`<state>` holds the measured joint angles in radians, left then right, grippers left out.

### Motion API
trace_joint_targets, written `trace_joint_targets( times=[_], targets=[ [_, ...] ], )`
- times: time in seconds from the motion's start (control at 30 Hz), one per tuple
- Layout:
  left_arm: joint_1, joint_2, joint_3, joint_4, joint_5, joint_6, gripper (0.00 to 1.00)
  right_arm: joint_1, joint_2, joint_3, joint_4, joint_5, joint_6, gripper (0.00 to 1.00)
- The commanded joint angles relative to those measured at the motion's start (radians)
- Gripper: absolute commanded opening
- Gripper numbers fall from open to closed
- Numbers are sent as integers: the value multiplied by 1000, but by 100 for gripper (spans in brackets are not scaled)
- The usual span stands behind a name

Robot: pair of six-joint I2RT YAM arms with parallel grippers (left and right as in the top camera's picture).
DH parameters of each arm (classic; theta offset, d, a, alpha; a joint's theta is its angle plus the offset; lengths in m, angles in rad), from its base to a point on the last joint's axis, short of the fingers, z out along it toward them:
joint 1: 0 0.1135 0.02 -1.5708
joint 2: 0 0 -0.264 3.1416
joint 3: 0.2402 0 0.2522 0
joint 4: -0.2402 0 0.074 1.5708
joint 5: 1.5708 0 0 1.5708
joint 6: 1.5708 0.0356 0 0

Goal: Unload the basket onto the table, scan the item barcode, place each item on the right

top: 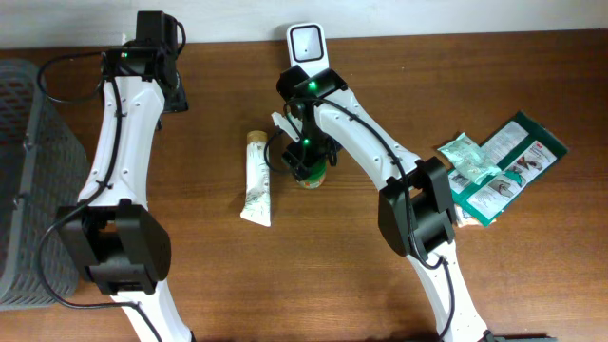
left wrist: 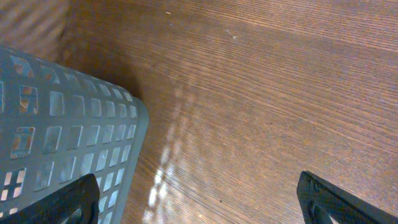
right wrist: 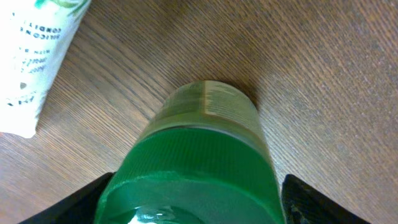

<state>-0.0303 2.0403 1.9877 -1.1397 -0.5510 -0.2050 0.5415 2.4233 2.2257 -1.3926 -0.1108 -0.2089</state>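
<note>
A small jar with a green lid (top: 312, 177) stands upright on the wooden table, in front of the white scanner (top: 307, 43) at the back edge. My right gripper (top: 306, 160) hangs straight above the jar. In the right wrist view the green lid (right wrist: 193, 180) fills the space between the two black fingers (right wrist: 84, 202), with a thin strip of wood showing beside the right one, so my right gripper (right wrist: 194, 208) is open around the lid. The jar's label (right wrist: 214, 102) shows no barcode from here. My left gripper (top: 177, 95) is open and empty at the back left.
A white tube (top: 256, 180) lies just left of the jar. Green packets (top: 467, 157) and a green-and-white pouch (top: 513, 157) lie at the right. A grey mesh basket (top: 19, 171) stands at the left edge, its corner (left wrist: 62, 137) under my left gripper (left wrist: 199, 202).
</note>
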Motion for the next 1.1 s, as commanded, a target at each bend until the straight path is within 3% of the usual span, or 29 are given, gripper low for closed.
trace_joint_targets(
  times=[0.0,0.23,0.47,0.63,0.7,0.9,1.07],
  targets=[
    [1,-8,3,1,-10,2,99,0,9,-4,6,18,8,71],
    [1,-8,3,1,-10,1,99,0,6,114,-79,-32,4,68],
    [1,-8,3,1,-10,1,99,-72,-64,217,-151,-613,-221,64],
    [1,-8,3,1,-10,1,99,-272,-134,217,-302,-1007,-440,65],
    [1,-8,3,1,-10,1,99,-356,-161,217,-306,-1091,-438,65],
    [1,-8,3,1,-10,1,99,-486,-276,217,-306,-1181,-438,65],
    [1,-8,3,1,-10,1,99,-496,-343,217,-306,-1168,-438,65]
  ],
)
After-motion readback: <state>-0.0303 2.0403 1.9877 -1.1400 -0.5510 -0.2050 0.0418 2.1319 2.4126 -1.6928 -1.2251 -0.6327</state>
